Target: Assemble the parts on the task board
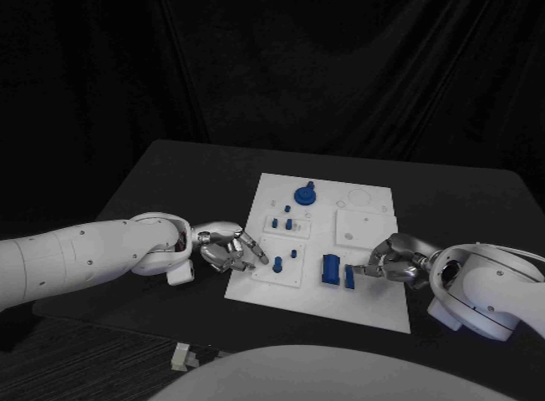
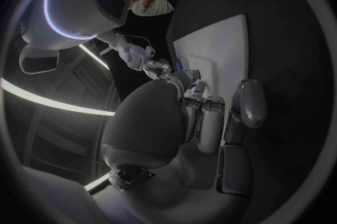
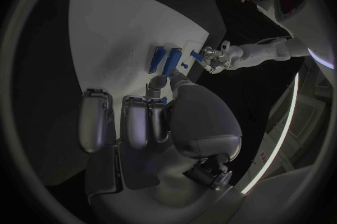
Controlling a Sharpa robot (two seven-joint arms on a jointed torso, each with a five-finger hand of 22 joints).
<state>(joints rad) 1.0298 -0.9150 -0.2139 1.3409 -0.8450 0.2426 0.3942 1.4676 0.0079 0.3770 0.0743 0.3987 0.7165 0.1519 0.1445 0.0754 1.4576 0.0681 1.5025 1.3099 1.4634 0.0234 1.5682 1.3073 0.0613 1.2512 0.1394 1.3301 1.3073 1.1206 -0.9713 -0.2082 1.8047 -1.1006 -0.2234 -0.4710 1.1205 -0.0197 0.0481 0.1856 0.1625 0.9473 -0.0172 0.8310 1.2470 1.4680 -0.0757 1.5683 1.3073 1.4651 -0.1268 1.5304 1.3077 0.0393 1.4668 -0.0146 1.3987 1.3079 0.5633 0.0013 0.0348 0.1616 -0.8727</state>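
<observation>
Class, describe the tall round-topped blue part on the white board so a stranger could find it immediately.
Start at the white task board in the middle of the black table. Look to its far end, away from the robot. There stands the blue round-topped part, bulkier than the other blue pieces and alone, far from both hands.

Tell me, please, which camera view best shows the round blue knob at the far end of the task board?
The head view: the round blue knob stands unobstructed near the far edge of the task board. In both wrist views I cannot make the knob out beyond each robot hand.
</observation>
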